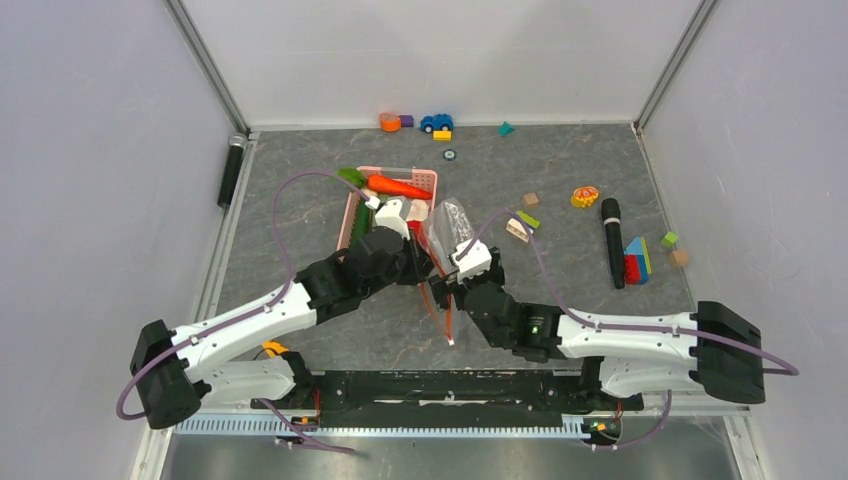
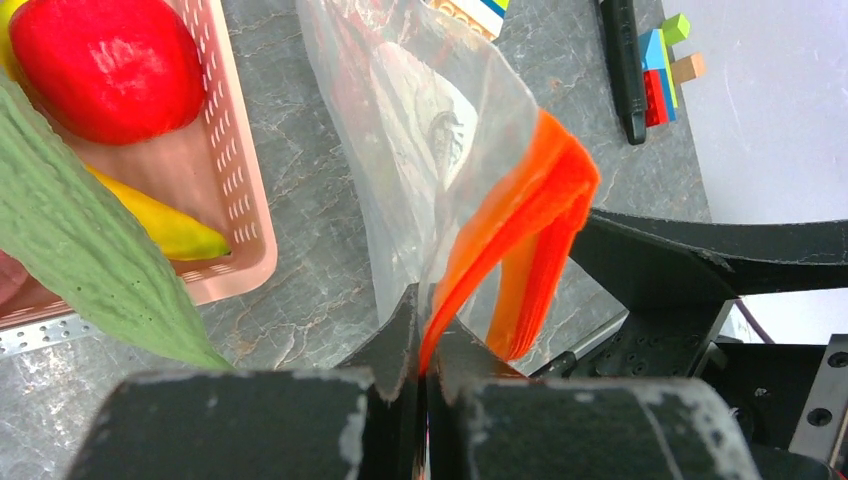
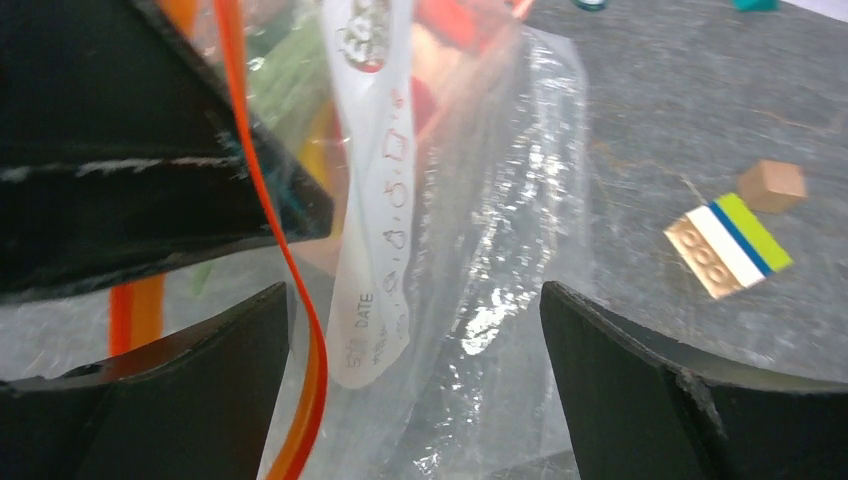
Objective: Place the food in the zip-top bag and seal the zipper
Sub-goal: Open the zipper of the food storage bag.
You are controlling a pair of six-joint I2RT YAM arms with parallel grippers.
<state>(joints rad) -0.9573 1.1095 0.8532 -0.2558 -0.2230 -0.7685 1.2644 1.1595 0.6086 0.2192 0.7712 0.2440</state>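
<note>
The zip-top bag [image 1: 449, 222] is lifted off the table beside the pink basket [image 1: 427, 179]. My left gripper [image 2: 424, 312] is shut on the orange-red zipper [image 2: 530, 215] at the bag's mouth [image 2: 420, 130]. My right gripper [image 3: 415, 330] is open, with the clear bag [image 3: 500, 250] and its white label [image 3: 375, 200] between the fingers, and the zipper [image 3: 290, 270] by the left one. In the basket [image 2: 245, 210] lie a red tomato [image 2: 105, 65], a banana [image 2: 165, 225], a green cucumber [image 2: 70, 240] and a carrot [image 1: 398, 186]. Red and green blurs show through the bag; inside or behind, I cannot tell.
A black microphone [image 1: 612, 240] and stacked blocks [image 1: 637, 260] lie at the right. Loose blocks [image 3: 728, 245] sit just right of the bag. A toy car [image 1: 436, 122] and small pieces stand at the back edge. A black cylinder [image 1: 231, 170] lies along the left rail.
</note>
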